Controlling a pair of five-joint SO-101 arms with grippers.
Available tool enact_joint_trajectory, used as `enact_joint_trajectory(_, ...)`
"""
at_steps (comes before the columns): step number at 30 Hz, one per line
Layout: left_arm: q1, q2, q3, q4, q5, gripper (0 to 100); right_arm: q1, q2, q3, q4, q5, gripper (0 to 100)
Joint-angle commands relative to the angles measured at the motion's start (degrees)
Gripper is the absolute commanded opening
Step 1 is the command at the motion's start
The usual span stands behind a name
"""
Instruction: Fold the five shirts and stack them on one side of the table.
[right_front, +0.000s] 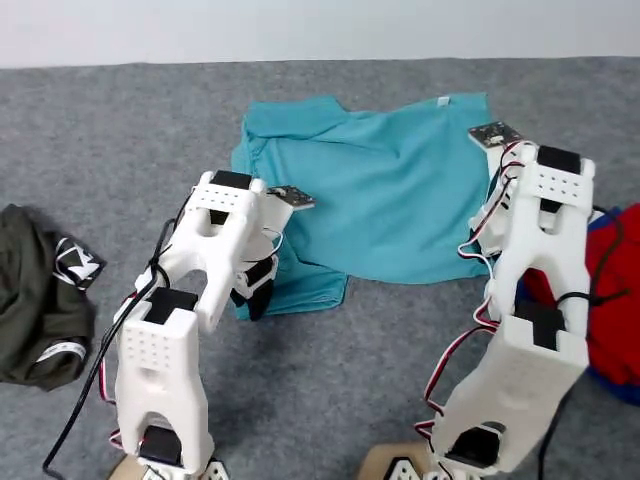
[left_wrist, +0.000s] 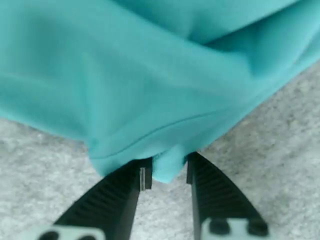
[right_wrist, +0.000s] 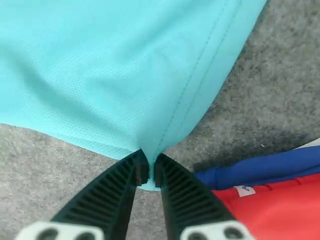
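While only the right gripper holds the teal shirt in the middle of the table, you can lose it. Your right gripper is pinched tight on a thin bit of hem. Your left gripper is still part open around a small lump of cloth, right at the tips. Pull too fast, or one side first, and the cloth may slip out or bunch up. Watch the red shirt just beside the right gripper; it could get dragged along.

White tag on red shirt: print seemingly unreadable.
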Motion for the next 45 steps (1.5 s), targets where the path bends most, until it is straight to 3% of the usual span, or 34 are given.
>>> enact_joint_trajectory(1,-1.23,0.26,-0.84,-2.55,0.26,14,0.13,-4.35,-0.18,0.57,0.09,1.0)
enact_joint_trajectory(7,-1.05,1.85,-0.84,-2.73,0.35,12,0.04,-4.44,-0.18,0.13,0.09,1.0)
enact_joint_trajectory(11,0.35,2.81,-0.92,-2.2,0.35,3,0.04,-4.53,-0.26,0.4,0.09,1.0)
enact_joint_trajectory(18,0.88,-0.09,-9.01,7.3,0.53,0,-0.22,-9.36,-0.26,0.48,0.18,1.0)
enact_joint_trajectory(32,-0.88,-47.3,-15.69,8.0,1.76,0,-4.7,-34.77,-0.18,6.64,0.62,1.0)
enact_joint_trajectory(37,-3.87,-56.0,-18.33,8.0,6.42,0,-4.62,-42.86,-0.09,7.43,0.26,1.0)
enact_joint_trajectory(45,-7.21,-62.59,-33.27,5.71,8.26,0,-4.26,-56.57,-0.18,7.34,0.18,1.0)
